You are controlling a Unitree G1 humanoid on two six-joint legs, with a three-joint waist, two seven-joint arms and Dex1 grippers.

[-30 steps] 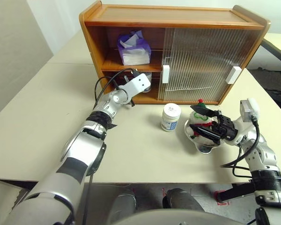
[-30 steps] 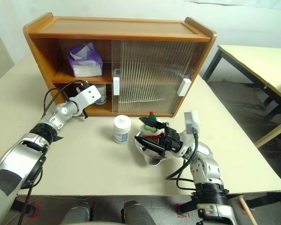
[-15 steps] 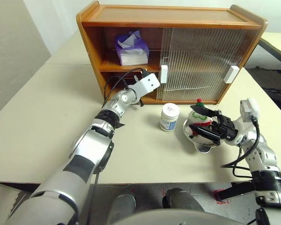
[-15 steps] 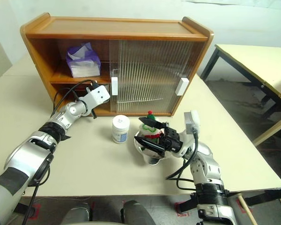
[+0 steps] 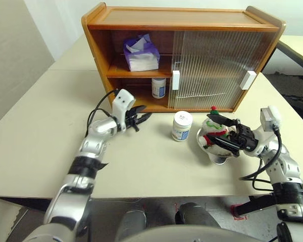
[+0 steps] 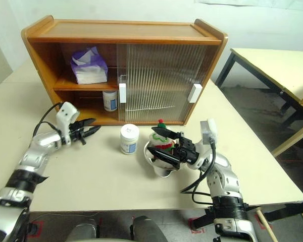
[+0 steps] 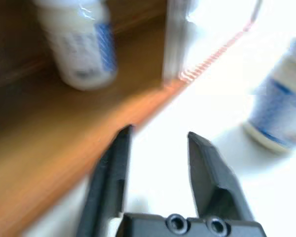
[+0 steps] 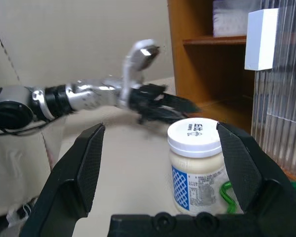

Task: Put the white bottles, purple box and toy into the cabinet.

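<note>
Now your left gripper (image 5: pixel 141 119) has backed out of the cabinet (image 5: pixel 187 20), part open and empty, leaving one white bottle (image 5: pixel 158 87) on the lower shelf. The other bottle (image 5: pixel 182 126) waits on the table (image 5: pixel 35 131); your right gripper (image 5: pixel 219 132) stands wide by the toy (image 5: pixel 215 128).

honey-brown cabinet (image 5: pixel 111 60), lavender box (image 5: pixel 141 53), blue-labelled white bottles (image 5: pixel 182 126)

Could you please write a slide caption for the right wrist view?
Open right pincer frames a white bottle on the table, left pincer beyond it before the cabinet.

Left pincer (image 5: pixel 144 116) hangs parted and empty; right pincer (image 5: pixel 216 132) gapes wide.
</note>
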